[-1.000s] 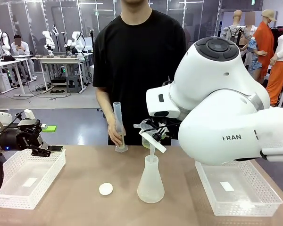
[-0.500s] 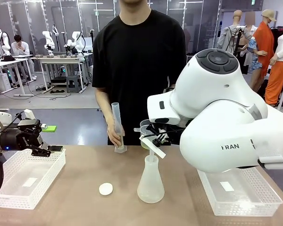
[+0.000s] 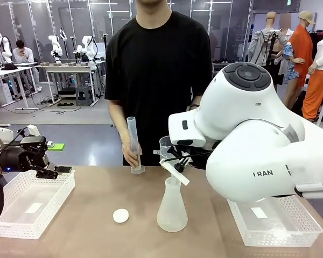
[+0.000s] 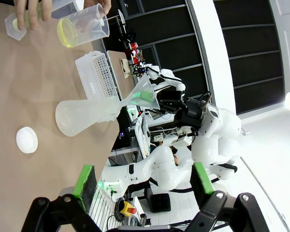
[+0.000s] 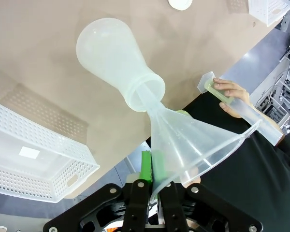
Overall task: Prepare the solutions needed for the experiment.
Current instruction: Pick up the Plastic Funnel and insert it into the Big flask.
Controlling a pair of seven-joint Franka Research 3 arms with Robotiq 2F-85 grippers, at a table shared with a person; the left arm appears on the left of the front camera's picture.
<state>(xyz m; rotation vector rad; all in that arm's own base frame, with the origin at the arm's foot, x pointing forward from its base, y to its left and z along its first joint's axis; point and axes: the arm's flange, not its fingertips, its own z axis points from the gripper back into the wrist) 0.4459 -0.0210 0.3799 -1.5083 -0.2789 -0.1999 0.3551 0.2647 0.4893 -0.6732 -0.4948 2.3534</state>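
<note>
Right fingers (image 5: 152,168) clenched on the rim of a clear plastic funnel (image 5: 193,140), its wall pinched between the green pads. The funnel hangs tilted beyond the fingertips, and its stem enters the mouth of a frosted conical flask (image 5: 111,53) that stands on the worktop (image 3: 97,215). Whether the flask holds any liquid cannot be told. Left fingers (image 4: 141,181) released, spread wide with nothing between them; in the front view they hover over the far right corner of a white perforated basket (image 3: 54,207). A like basket (image 3: 280,236) sits on the worktop under the right arm. A small white round cap (image 3: 120,215) lies flat on the worktop, just beside the flask and apart from it, on the side toward the left fingers. Pale yellow solution (image 4: 67,33) shows as a shallow layer in a clear beaker (image 4: 87,24), far beyond the left fingertips, on the far side of the funnel. A second small amount shows at the foot of a graduated cylinder (image 3: 133,137), which the person's hand (image 3: 132,156) grips, base on the worktop. The cylinder is beside the beaker and well apart from both sets of fingers.
</note>
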